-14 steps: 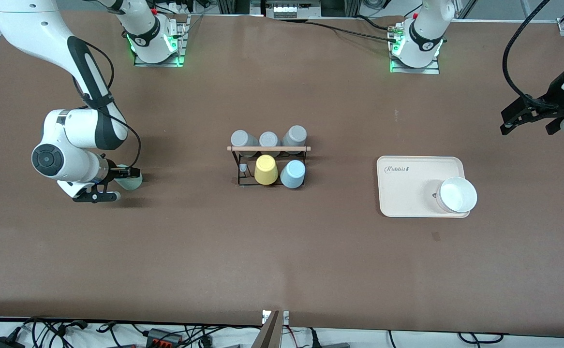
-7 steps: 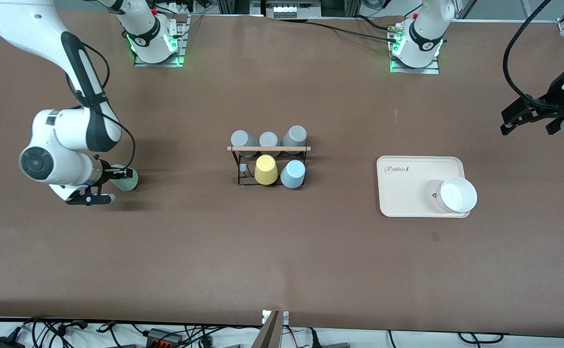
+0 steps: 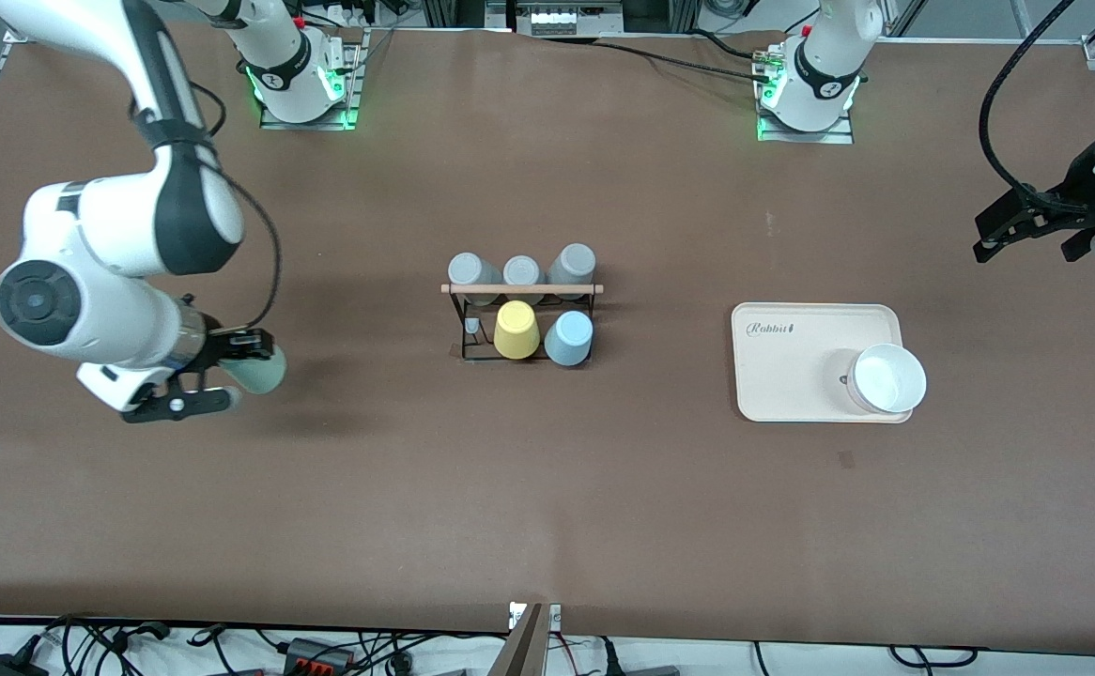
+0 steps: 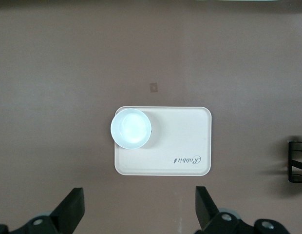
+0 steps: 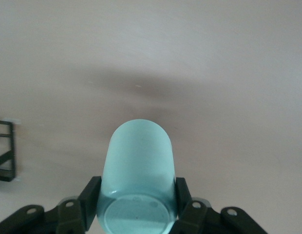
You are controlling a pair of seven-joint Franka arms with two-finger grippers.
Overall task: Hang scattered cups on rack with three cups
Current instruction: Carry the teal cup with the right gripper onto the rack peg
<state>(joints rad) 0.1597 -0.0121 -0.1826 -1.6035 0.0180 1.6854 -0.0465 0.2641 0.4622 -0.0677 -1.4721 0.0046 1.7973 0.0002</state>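
My right gripper (image 3: 231,368) is shut on the pale mint green cup (image 3: 261,372) and holds it on its side above the table, toward the right arm's end. In the right wrist view the cup (image 5: 138,161) sits between both fingers (image 5: 90,195). The black wire rack (image 3: 521,289) with its wooden rod stands mid-table. The light blue cup (image 3: 568,338) sits upside down on the rack's row nearer the front camera, beside a yellow cup (image 3: 516,330). My left gripper (image 3: 1026,246) is open and empty, waiting in the air at the left arm's end; its fingers (image 4: 73,212) stand wide apart.
Three grey cups (image 3: 521,270) fill the rack's row farther from the front camera. One peg (image 3: 471,326) beside the yellow cup is bare. A cream tray (image 3: 792,361) with a white bowl (image 3: 887,377) lies toward the left arm's end; the left wrist view shows the tray (image 4: 180,141).
My right arm has risen with the mint green cup, lifting it off the table. The left arm has not moved.
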